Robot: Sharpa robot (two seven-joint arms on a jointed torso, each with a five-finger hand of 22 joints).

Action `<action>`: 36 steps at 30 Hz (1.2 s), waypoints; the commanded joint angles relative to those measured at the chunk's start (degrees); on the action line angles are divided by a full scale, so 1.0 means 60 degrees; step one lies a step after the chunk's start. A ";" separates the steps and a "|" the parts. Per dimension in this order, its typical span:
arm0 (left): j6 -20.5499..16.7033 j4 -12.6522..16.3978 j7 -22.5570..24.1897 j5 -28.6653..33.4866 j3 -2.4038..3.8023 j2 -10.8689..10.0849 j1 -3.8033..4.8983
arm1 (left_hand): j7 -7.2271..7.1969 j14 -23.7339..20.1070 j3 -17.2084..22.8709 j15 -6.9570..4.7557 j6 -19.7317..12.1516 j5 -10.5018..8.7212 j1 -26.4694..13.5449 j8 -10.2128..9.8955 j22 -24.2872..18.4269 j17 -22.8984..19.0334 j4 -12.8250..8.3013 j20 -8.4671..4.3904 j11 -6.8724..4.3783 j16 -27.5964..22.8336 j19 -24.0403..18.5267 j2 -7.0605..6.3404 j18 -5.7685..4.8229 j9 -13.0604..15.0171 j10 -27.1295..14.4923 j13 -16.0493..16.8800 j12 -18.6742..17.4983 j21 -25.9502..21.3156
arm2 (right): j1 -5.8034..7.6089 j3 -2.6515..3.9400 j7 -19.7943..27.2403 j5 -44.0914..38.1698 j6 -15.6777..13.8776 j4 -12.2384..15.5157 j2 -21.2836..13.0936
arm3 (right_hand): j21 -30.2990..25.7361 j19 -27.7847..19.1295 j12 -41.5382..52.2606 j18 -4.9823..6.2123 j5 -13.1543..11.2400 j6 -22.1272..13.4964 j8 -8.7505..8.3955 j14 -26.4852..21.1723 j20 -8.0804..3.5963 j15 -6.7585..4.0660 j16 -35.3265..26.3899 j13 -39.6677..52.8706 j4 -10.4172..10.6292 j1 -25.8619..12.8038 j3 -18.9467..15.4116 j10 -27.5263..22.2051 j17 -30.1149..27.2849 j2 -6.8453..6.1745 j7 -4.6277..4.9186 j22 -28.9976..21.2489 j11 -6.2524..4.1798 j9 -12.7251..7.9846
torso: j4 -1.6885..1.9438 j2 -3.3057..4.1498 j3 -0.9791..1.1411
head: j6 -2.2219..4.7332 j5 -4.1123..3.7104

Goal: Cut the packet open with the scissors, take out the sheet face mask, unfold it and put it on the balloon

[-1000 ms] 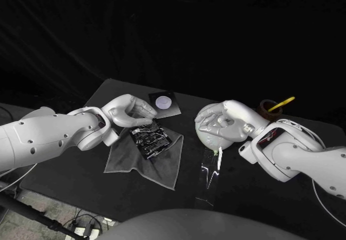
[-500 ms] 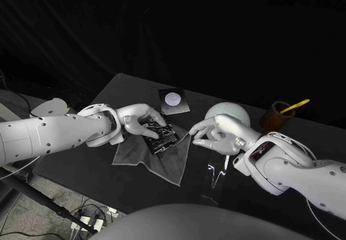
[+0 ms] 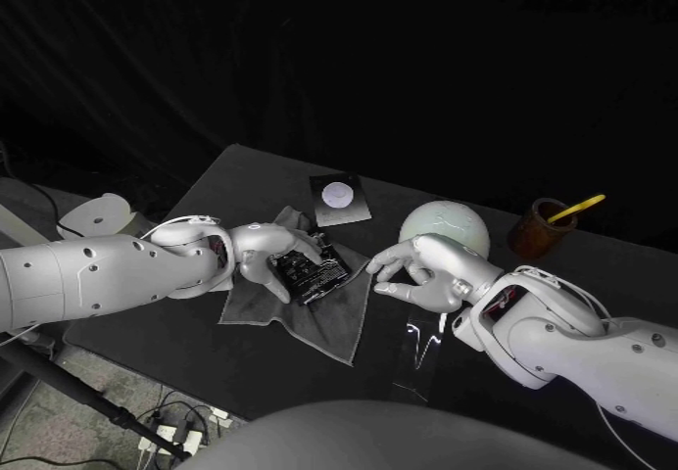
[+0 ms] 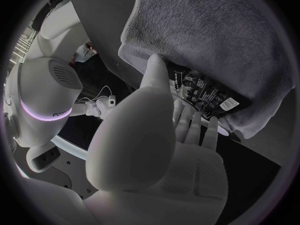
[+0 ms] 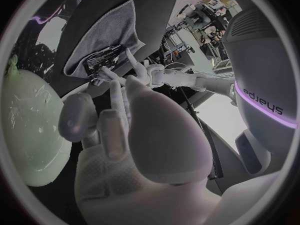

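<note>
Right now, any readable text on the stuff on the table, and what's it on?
Nothing can be quoted.
packet: blocks of white print and a pale label, too small to read.
black card: a white circle, no readable words.
balloon and brown cup: no text seen.

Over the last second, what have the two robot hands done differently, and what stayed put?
The right robot hand came off the balloon and reached, fingers apart, toward the packet. The left robot hand came down over the packet on the cloth, opening its fingers. Balloon, cloth and cup stayed put.
</note>
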 commanded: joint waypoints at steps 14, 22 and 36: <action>-0.0291 -0.0229 -0.0602 -0.1429 -0.0017 0.0095 -0.0080 | -0.0019 -0.0140 0.0166 -0.0066 -0.0273 0.0024 -0.0011 -0.0145 0.0020 -0.0013 -0.0004 -0.0176 -0.0033 0.0010 -0.0085 -0.0141 0.0194 -0.0021 -0.0380 -0.0002 -0.0022 -0.0082 | -0.0046 0.0002 -0.0353 -0.0361 0.0210 -0.0030 -0.0016 | -0.0028 -0.0023 -0.0049 -0.0117 -0.0056 -0.0070 -0.0060 0.0189 0.0072 0.0079 -0.0007 -0.0012 -0.0012 -0.0057 0.0076 -0.0005 0.0004 -0.0055 0.0014 0.1402 0.0066 -0.0014 | -0.0003 -0.0001 0.0013 | -0.0051 0.0058; -0.0372 -0.0295 -0.0793 -0.1628 -0.0018 0.0242 -0.0105 | 0.0163 0.0191 0.0737 -0.0016 0.0159 0.0014 -0.0009 -0.0005 0.0059 0.0060 -0.0012 -0.0198 0.0163 0.0093 0.0079 -0.0011 0.0327 0.0076 0.0130 0.0043 0.0045 -0.0008 | -0.0057 0.0002 -0.0381 -0.0302 0.0251 -0.0009 -0.0048 | -0.0073 -0.0043 -0.0065 -0.0108 -0.0057 -0.0082 -0.0066 0.0183 0.0080 0.0087 -0.0014 -0.0011 -0.0007 -0.0086 0.0096 -0.0010 -0.0018 -0.0056 0.0023 0.1389 0.0075 -0.0019 | -0.0008 0.0001 0.0012 | -0.0051 0.0053; -0.0403 -0.0239 -0.1112 -0.1695 -0.0018 0.0343 -0.0166 | 0.0430 0.3172 0.1813 0.0363 0.1813 -0.0021 -0.0428 0.0613 0.0202 0.0632 -0.0070 0.0021 0.0529 0.0851 0.0942 0.0791 0.0735 0.0434 0.3314 0.0182 0.0435 0.0396 | -0.0127 0.0001 -0.0384 -0.0217 0.0311 -0.0019 -0.0057 | -0.0099 -0.0057 -0.0069 -0.0101 -0.0044 -0.0062 -0.0053 0.0181 0.0091 0.0092 -0.0018 0.0000 -0.0008 -0.0117 0.0156 0.0025 -0.0021 -0.0021 0.0016 0.1381 0.0069 -0.0019 | -0.0001 -0.0005 0.0016 | -0.0051 0.0109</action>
